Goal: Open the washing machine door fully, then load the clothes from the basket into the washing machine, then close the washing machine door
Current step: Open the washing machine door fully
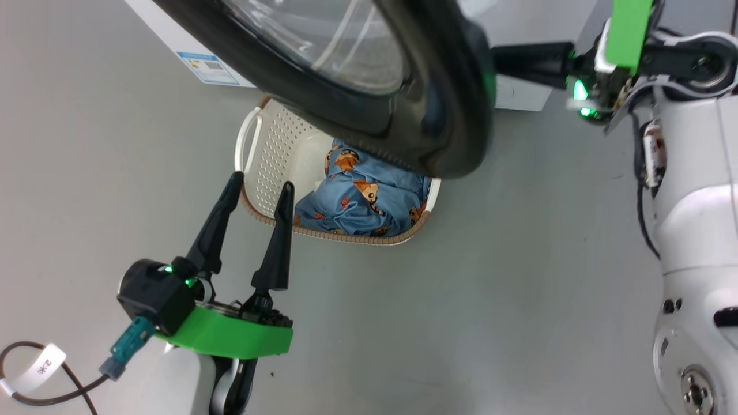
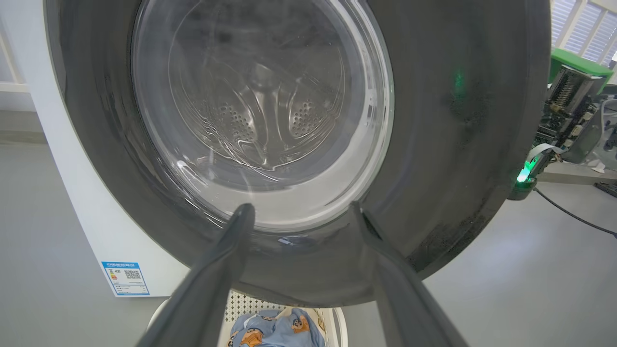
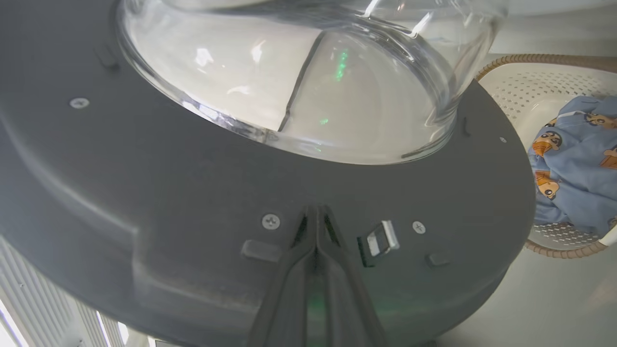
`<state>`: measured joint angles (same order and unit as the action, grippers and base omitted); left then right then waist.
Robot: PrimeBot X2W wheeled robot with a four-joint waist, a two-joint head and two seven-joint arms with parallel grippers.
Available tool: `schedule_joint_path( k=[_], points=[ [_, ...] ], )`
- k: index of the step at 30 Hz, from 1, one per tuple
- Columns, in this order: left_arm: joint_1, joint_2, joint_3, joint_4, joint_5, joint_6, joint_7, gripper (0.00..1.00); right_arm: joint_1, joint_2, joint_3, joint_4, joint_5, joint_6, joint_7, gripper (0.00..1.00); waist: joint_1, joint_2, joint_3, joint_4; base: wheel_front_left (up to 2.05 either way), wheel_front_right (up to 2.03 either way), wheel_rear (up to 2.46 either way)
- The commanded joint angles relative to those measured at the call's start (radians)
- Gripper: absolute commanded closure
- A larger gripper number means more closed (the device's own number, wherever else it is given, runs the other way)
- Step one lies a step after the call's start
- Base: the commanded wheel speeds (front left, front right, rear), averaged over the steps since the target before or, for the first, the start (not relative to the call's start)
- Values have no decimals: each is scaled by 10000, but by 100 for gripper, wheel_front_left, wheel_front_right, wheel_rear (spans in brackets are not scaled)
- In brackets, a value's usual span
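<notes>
Nearest me, at the lower left of the head view, the left gripper [image 1: 261, 181] stands with its two dark fingers spread wide and nothing between them, their tips over the near left rim of the one basket [image 1: 271, 150]. That basket sits on the grey floor [image 1: 461, 317] in the middle of the frame, and the one heap of blue bear-print clothes [image 1: 363, 202] fills its right half. Its far end is tucked under the black rim of the washing machine door [image 1: 450, 115]. Bare floor runs wide across the lower centre, up to the robot's white body at the right edge. The door spans the top of the frame, swung out from the washing machine [image 1: 155, 23], whose white front carries one blue label [image 1: 207, 68] at the upper left. The left wrist view adds the steel drum [image 2: 260, 120] seen through the door's glass. The right wrist view shows the door's grey inner face instead, with four screws and one metal latch [image 3: 383, 238]. There the right gripper [image 3: 315, 209] has its fingers pressed together on nothing, tips against the face just left of the latch.
</notes>
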<state>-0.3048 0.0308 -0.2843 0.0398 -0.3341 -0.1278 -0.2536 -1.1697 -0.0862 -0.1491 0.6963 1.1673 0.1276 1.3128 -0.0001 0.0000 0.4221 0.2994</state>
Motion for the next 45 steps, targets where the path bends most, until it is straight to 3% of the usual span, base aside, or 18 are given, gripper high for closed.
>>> schedule_joint_path(
  k=[1,12,31,45],
  points=[
    [220,195,380,-311,111,-29,-82,0,262,359,454,-420,323,31,141,100,1,0,-87,-19,0,0,0],
    [373,195,510,-328,119,-29,-82,0,1414,359,3313,-1063,2349,31,-866,100,1,0,-323,84,0,0,0],
    [575,195,867,-275,27,-29,-82,0,1964,359,7301,-1127,5290,31,-3016,100,1,0,-578,550,0,0,0],
    [867,194,1369,-204,138,-29,-82,0,1969,118,7945,-1012,6429,31,-4122,100,1,0,-1030,243,0,0,0]
  ],
)
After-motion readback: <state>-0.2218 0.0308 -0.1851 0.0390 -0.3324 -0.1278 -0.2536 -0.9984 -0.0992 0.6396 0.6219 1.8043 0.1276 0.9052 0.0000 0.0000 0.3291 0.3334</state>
